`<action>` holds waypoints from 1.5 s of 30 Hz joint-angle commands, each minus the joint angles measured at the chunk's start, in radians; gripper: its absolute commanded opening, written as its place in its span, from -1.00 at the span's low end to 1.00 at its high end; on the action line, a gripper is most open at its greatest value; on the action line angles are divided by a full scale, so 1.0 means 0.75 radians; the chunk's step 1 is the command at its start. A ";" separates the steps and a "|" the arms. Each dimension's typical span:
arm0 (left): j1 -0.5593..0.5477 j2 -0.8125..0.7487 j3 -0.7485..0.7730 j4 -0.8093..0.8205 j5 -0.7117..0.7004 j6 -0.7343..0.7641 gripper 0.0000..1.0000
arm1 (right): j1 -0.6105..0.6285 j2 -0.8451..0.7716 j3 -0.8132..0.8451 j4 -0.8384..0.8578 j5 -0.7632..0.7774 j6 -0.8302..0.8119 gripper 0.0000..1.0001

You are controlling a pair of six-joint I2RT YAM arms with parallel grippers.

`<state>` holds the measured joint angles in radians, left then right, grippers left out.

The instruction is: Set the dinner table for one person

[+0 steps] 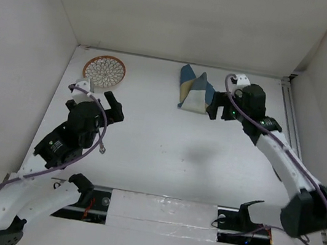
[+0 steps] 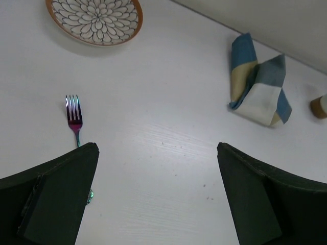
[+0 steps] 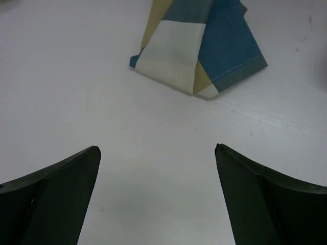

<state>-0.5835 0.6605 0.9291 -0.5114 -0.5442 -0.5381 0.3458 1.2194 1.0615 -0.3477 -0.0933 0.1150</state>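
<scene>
The dinner table (image 1: 165, 154) is a plain white top walled by white panels. A patterned plate (image 1: 104, 70) with an orange rim lies at the far left, also seen in the left wrist view as the plate (image 2: 95, 18). An iridescent fork (image 2: 74, 118) lies just ahead of my left finger. A folded blue, tan and white checked cloth (image 1: 196, 90) lies at the far middle. My left gripper (image 1: 116, 106) hangs open over bare table, below the plate. My right gripper (image 1: 214, 106) is open, right beside the cloth (image 3: 199, 46), not touching it.
White walls close in the table on the left, back and right. A small tan round object (image 2: 319, 106) shows at the right edge of the left wrist view, past the cloth (image 2: 258, 84). Both arm bases sit along the near edge.
</scene>
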 commanded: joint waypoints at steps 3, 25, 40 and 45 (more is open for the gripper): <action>-0.007 0.052 -0.001 0.052 0.087 0.053 1.00 | -0.093 0.509 0.333 0.445 -0.352 -0.116 1.00; -0.007 0.077 -0.001 0.052 0.063 0.065 1.00 | -0.165 1.452 1.221 0.259 -0.532 -0.100 0.04; -0.007 0.077 -0.001 0.052 0.075 0.065 1.00 | -0.044 0.970 0.758 0.557 -0.573 -0.075 -1.00; -0.007 0.077 -0.001 0.052 0.075 0.065 1.00 | 0.130 0.596 0.344 0.715 -0.487 -0.110 -0.94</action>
<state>-0.5835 0.7292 0.9241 -0.4969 -0.4820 -0.5018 0.3584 1.7905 1.4429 0.0414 -0.4679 0.0582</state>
